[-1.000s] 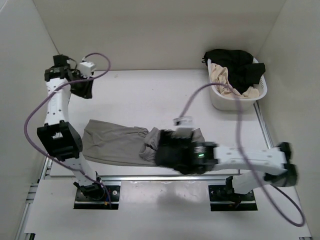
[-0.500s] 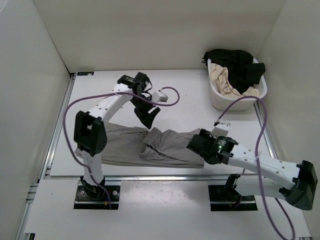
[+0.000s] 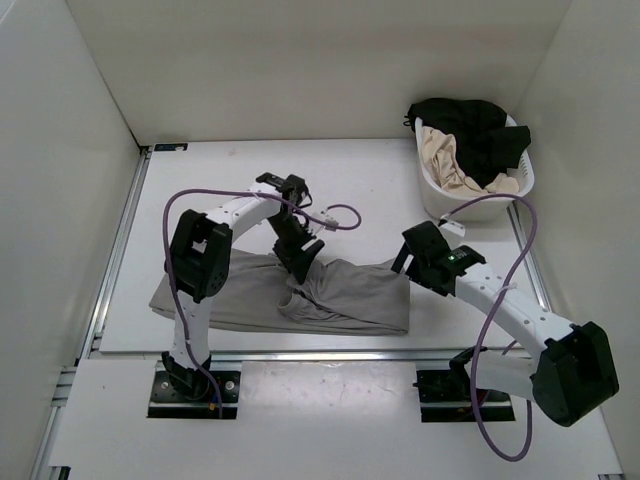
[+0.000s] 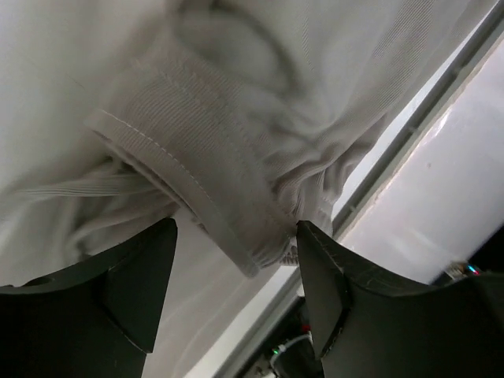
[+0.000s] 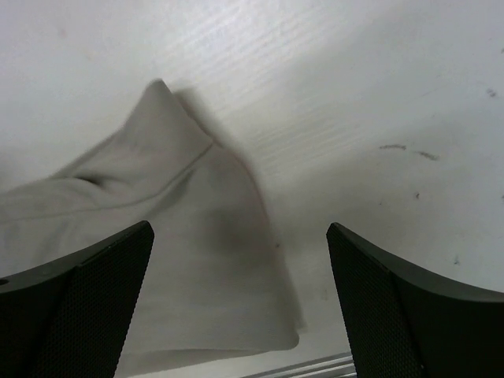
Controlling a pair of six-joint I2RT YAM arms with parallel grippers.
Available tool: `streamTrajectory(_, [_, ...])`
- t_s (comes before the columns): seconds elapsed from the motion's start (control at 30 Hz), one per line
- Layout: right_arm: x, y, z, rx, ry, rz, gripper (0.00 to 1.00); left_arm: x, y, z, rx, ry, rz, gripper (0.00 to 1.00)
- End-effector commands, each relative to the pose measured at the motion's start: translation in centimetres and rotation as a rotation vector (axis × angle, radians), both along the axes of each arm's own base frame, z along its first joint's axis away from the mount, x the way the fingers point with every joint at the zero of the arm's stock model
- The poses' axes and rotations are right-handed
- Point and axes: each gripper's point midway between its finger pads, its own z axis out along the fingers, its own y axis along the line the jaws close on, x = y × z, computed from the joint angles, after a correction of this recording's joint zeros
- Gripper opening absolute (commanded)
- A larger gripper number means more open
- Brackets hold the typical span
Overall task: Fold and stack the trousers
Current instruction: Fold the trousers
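Top external – Student: What does the desk [image 3: 380, 190] carry?
Tutor: The trousers [image 3: 350, 290], a long grey band along its near edge, bunched mid-length.
Student: Anything held?
Tutor: Left fingers [image 3: 297, 262] stand apart above a ribbed, stitched band, gripping nothing; right fingers [image 3: 408, 258] gape wide, empty, over the garment's right-hand corner. Cloth looks thin, limp, light: probably best pinched at stitched edges or corners.
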Motion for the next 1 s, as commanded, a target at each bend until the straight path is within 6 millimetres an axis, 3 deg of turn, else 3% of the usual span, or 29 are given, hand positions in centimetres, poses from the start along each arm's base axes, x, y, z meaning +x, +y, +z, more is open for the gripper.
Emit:
streamTrajectory(0.0, [-1.7, 2.2, -2.6, 0.107, 0.082, 0.147, 0.96, -1.2, 0.6, -0.6, -0.009, 0.021, -0.006, 0.73])
streamTrajectory(0.07, [-2.7, 2.3, -3.2, 0.126, 0.106, 0.162, 0.96, -1.3, 0.1, -0.4, -0.033, 0.031, 0.005, 0.69])
streamTrajectory(0.17, [-3.6, 2.1, -4.0, 0.136, 0.105, 0.179, 0.97, -0.8, -0.7, -0.4, -0.054, 0.041, 0.014, 0.44])
streamTrajectory(0.2, [-4.0, 1.8, -4.4, 0.132, 0.113, 0.179, 0.97, -1.1, -0.7, -0.4, -0.054, 0.064, 0.015, 0.24])
streamTrajectory(0.23, [-4.4, 1.8, -4.7, 0.139, 0.126, 0.174, 0.97, -1.2, -0.9, 0.0, -0.065, 0.070, 0.009, 0.14])
streamTrajectory(0.33, [-5.2, 1.4, -5.7, 0.139, 0.140, 0.164, 0.97, -1.0, -1.2, 2.0, -0.078, 0.078, 0.001, 0.14])
streamTrajectory(0.37, [-5.4, 1.3, -5.8, 0.145, 0.138, 0.155, 0.97, -0.9, -0.9, 2.4, -0.057, 0.060, 0.019, 0.14])
streamTrajectory(0.4, [-5.4, 1.3, -5.8, 0.145, 0.138, 0.155, 0.97, -0.6, -0.5, 4.0, -0.061, -0.005, 0.016, 0.14])
streamTrajectory(0.47, [-5.8, 1.0, -6.0, 0.139, 0.151, 0.153, 0.97, -1.2, 1.0, 4.5, -0.007, -0.046, 0.022, 0.14])
streamTrajectory(0.57, [-6.6, 0.6, -6.4, 0.127, 0.174, 0.151, 0.97, -4.3, 3.4, 4.0, 0.047, -0.013, 0.021, 0.14])
streamTrajectory(0.6, [-6.6, 0.6, -6.4, 0.127, 0.174, 0.151, 0.97, -6.4, 4.6, 2.6, 0.082, 0.047, 0.011, 0.14])
streamTrajectory(0.7, [-7.3, 0.1, -6.6, 0.107, 0.204, 0.157, 0.97, -9.9, 6.2, 0.9, 0.143, 0.132, -0.030, 0.14])
streamTrajectory(0.87, [-7.3, 0.1, -6.3, 0.102, 0.203, 0.166, 0.97, -10.7, 7.0, -0.3, 0.172, 0.173, -0.059, 0.14])
streamTrajectory(0.97, [-6.9, 1.3, -5.8, 0.152, 0.182, 0.211, 0.98, -10.3, 6.6, -1.4, 0.165, 0.204, -0.044, 0.16])
